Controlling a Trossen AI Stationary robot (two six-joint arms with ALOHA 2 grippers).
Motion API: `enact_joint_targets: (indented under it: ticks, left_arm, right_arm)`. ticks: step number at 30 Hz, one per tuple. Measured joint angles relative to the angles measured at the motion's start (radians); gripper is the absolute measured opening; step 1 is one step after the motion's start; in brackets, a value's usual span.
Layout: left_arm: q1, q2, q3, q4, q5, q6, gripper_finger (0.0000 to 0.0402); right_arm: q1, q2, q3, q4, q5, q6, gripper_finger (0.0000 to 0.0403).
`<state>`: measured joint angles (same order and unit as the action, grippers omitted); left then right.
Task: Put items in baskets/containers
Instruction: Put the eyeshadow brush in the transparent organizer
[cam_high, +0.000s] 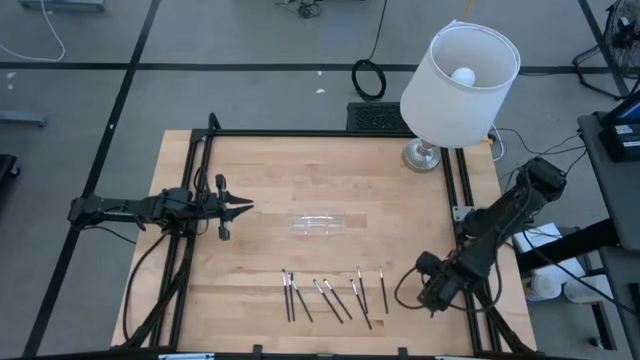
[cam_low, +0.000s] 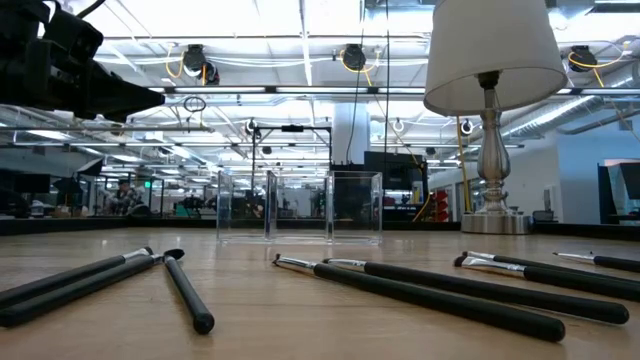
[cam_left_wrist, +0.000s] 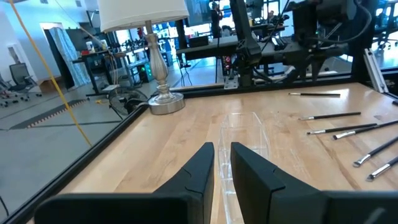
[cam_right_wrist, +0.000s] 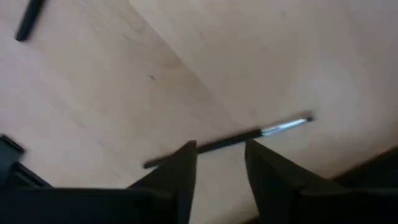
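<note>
right tool (cam_right_wrist: 221, 155): fingers parted, above one stick (cam_right_wrist: 230, 142) on the worktop (cam_high: 330, 180). left tool (cam_high: 243, 208): fingers slightly apart, empty, at nine o'clock of the clear tray (cam_high: 318, 223).

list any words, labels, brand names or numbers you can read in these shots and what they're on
None can be read in any view.
Sticks: no print visible on the dark handles or silvery ends.
Clear tray: plain, no label.
Lamp: plain white shade and metal base, no marking.
Room behind the table in the low view: a small green lit patch that may be a sign, too small to read.
</note>
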<state>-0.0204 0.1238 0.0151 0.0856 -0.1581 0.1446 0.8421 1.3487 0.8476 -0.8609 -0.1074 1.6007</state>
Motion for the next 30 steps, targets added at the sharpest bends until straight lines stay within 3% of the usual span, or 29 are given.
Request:
enact_joint_targets:
  ticks: [6, 11, 30]
  left_arm:
    - [0.000, 0.000, 0.000, 0.000, 0.000, -0.001, 0.0065]
    - [0.000, 0.000, 0.000, 0.000, 0.000, -0.004, 0.0065]
    - [0.000, 0.000, 0.000, 0.000, 0.000, -0.014, 0.0065]
  right_arm:
    - [-0.002, 0.000, -0.064, 0.094, -0.041, 0.140, 0.0190]
    - [-0.001, 0.000, -0.105, 0.089, -0.134, 0.243, 0.0213]
    - [-0.003, -0.004, -0.288, 0.252, -0.143, 0.226, 0.0209]
